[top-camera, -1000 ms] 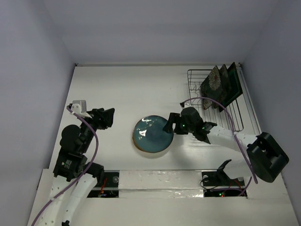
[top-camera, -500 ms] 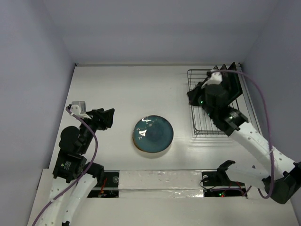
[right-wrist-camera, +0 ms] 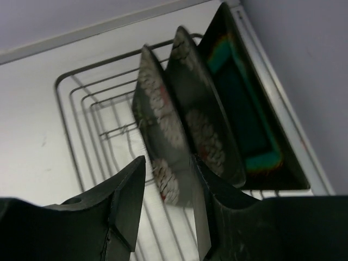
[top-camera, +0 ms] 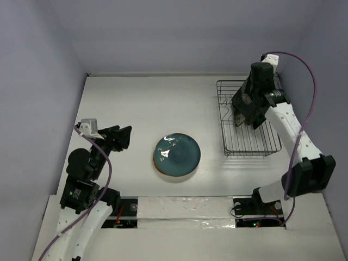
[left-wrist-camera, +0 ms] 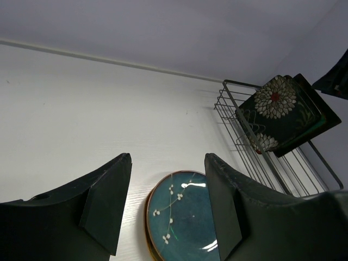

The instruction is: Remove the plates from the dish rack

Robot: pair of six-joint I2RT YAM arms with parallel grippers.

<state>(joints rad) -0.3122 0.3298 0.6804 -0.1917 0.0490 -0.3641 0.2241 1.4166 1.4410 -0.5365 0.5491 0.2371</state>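
Note:
A round glossy teal plate (top-camera: 176,155) lies flat at the table's centre, with a pale rim showing under its near-left edge. The dish rack (top-camera: 255,142) stands at the back right. Three square plates stand upright in it: two black ones with white flowers (right-wrist-camera: 157,125) (right-wrist-camera: 204,128), and a teal one with a dark rim (right-wrist-camera: 244,119) behind them. My right gripper (right-wrist-camera: 168,163) (top-camera: 244,109) is open and straddles the lower edge of the front flowered plate, with a gap on its left side. My left gripper (left-wrist-camera: 168,163) (top-camera: 125,136) hangs open and empty, left of the round plate (left-wrist-camera: 185,217).
The rack's wire rim (left-wrist-camera: 239,122) rises above the tabletop. White walls close the table at the back and on both sides. The rack sits near the right wall. Bare tabletop lies between the round plate and the rack.
My right arm left the round teal plate's right rim and swung to the back right. It now reaches down into the rack over the flowered plates. The left arm has stayed put.

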